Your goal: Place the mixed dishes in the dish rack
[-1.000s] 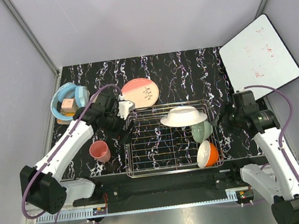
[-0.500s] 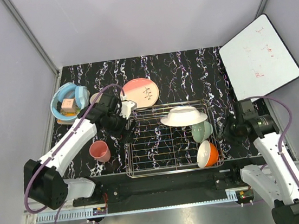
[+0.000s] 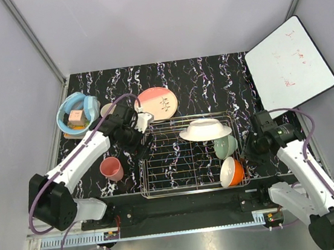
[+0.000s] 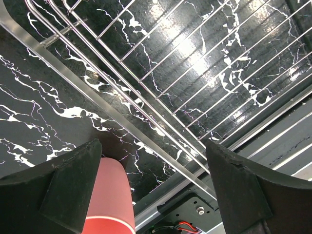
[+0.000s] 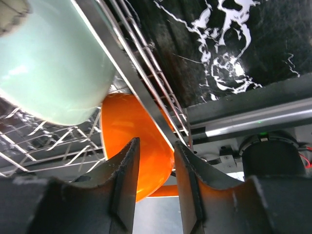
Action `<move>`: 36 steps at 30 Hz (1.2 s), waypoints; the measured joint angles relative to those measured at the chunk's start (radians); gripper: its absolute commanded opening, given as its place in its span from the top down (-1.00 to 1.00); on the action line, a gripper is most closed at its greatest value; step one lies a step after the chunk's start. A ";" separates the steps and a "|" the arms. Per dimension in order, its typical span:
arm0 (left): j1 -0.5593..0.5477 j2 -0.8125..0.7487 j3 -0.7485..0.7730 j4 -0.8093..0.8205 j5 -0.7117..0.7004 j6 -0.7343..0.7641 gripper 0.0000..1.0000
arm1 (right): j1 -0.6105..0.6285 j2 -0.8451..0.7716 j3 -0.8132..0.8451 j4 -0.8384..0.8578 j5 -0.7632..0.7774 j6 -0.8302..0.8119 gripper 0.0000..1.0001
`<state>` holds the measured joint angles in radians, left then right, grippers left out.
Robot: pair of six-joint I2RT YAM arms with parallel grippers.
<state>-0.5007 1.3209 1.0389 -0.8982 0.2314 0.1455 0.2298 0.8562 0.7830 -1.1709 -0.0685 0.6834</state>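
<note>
The chrome dish rack (image 3: 161, 173) holds a white plate (image 3: 204, 130), a pale green bowl (image 3: 225, 147) and a white-and-orange bowl (image 3: 231, 171) along its right side. The salmon-pink plate (image 3: 157, 103) lies on the table behind the rack. The pink cup (image 3: 111, 168) stands left of the rack and shows in the left wrist view (image 4: 109, 195). My left gripper (image 3: 141, 135) is open and empty over the rack's left rim (image 4: 112, 114). My right gripper (image 3: 249, 150) hangs at the rack's right edge, jaws narrowly apart and empty, above the orange bowl (image 5: 141, 146). No orange-red mug shows.
A light blue round tub (image 3: 75, 115) with small items sits at the far left. A white board with red scribbles (image 3: 289, 64) leans at the far right. The table's near rail (image 4: 273, 146) runs just below the rack. Walls close in both sides.
My right arm has swung in and down toward the rack's right edge. My left gripper has shifted slightly toward the rack's left rim. The dishes have not moved.
</note>
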 measured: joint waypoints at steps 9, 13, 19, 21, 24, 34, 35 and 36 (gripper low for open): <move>0.000 0.056 0.000 0.011 -0.012 0.010 -0.71 | 0.172 0.061 0.001 0.005 0.138 0.053 0.38; 0.000 0.064 0.000 0.017 -0.017 0.017 -0.43 | 0.218 0.097 0.014 -0.016 0.192 0.063 0.80; 0.000 0.077 0.000 0.028 -0.014 0.024 0.20 | 0.233 0.101 0.016 -0.031 0.217 0.066 1.00; 0.000 0.078 0.005 0.025 -0.012 0.019 0.28 | 0.234 0.099 0.016 -0.031 0.218 0.066 1.00; 0.001 0.090 0.036 -0.006 -0.019 0.020 0.36 | 0.234 0.101 0.023 -0.037 0.218 0.067 1.00; -0.001 0.114 0.166 -0.064 -0.003 0.006 0.40 | 0.235 0.143 0.068 -0.067 0.214 0.069 1.00; -0.002 0.114 0.173 -0.061 0.003 0.005 0.40 | 0.235 0.143 0.070 -0.069 0.213 0.070 1.00; -0.003 0.114 0.177 -0.058 0.006 0.003 0.36 | 0.235 0.143 0.071 -0.071 0.211 0.071 1.00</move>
<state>-0.5041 1.4353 1.2160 -0.9562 0.2375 0.1486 0.4648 0.9989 0.8543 -1.2423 0.1429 0.7540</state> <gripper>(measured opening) 0.306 0.018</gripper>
